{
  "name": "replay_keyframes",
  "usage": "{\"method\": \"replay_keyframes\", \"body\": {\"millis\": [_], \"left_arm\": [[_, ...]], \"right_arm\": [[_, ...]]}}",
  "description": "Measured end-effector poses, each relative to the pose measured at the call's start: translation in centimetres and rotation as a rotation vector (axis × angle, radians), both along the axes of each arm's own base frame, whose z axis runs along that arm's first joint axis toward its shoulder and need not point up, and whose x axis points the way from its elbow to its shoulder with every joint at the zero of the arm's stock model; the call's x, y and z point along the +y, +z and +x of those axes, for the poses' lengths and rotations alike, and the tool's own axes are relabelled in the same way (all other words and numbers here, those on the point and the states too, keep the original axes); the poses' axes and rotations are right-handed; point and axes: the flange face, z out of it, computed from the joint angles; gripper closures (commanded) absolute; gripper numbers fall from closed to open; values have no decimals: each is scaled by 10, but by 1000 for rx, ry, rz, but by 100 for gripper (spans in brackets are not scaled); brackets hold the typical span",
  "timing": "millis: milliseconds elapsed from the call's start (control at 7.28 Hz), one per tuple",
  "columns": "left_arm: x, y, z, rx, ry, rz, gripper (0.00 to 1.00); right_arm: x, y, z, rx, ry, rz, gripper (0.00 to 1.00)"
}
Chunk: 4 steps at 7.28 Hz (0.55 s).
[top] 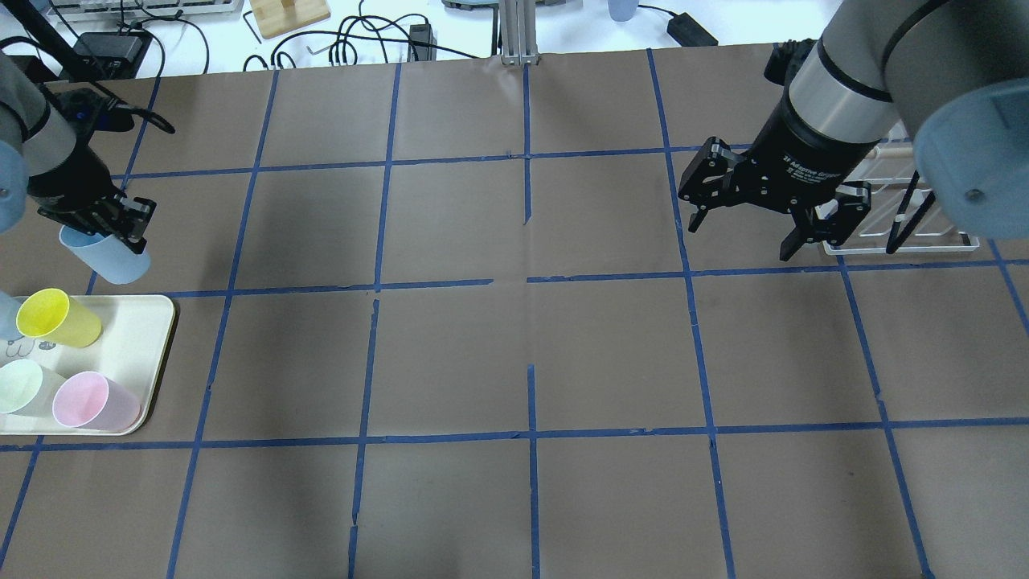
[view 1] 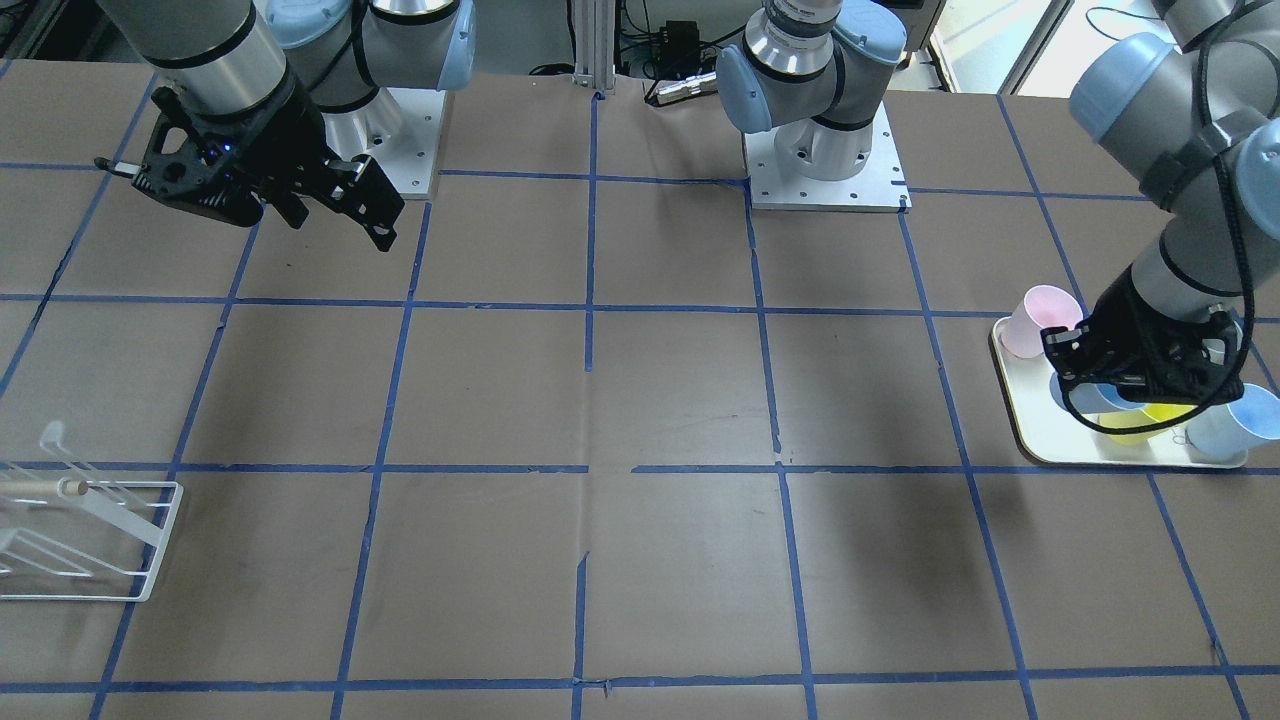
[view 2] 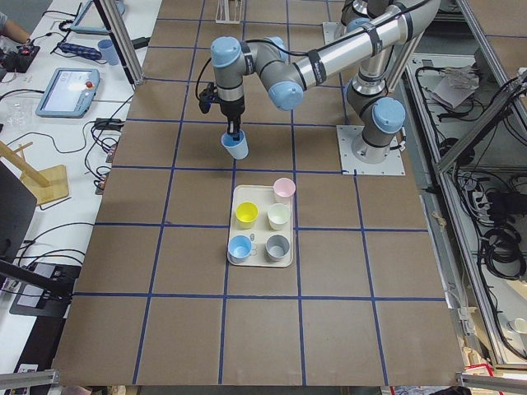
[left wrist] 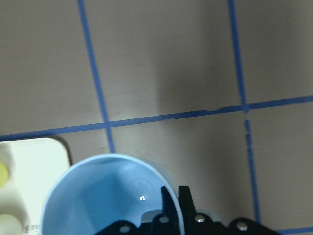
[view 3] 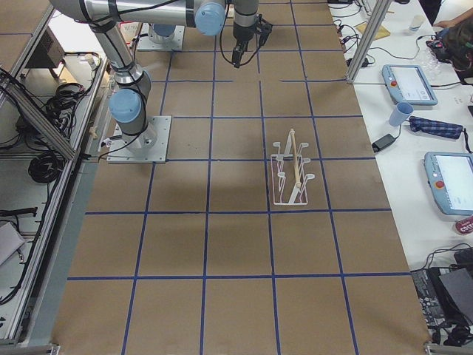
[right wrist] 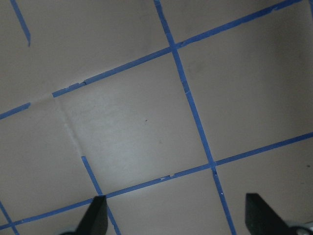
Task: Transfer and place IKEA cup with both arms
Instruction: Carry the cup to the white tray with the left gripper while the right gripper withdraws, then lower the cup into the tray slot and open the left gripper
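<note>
My left gripper (top: 120,229) is shut on the rim of the pale-blue IKEA cup (top: 104,256). It holds the cup upright over the table, just past the tray's far edge. The left wrist view shows the cup's blue inside (left wrist: 107,196), with one finger inside the rim and one outside. The cup also shows under the gripper (view 1: 1140,365) in the front view (view 1: 1085,398) and in the left side view (view 2: 236,146). My right gripper (top: 741,240) is open and empty, hanging over bare table on the far right (right wrist: 178,218).
A cream tray (top: 157,322) holds a yellow cup (top: 58,318), a pale green cup (top: 24,386), a pink cup (top: 92,400), a blue twin cup (view 2: 240,248) and a grey cup (view 2: 277,247). A white wire rack (top: 900,217) stands behind my right gripper.
</note>
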Motion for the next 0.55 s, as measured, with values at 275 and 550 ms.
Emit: {"method": "replay_keyframes", "body": {"millis": [275,550], "left_arm": [[9,-48,49,-27,-29,-41,100],[19,-84,66,-24,-17,-34,100]], "right_arm": [[2,17,0,36,11,20,0],[3,12,-2,55,20,41,0]]}}
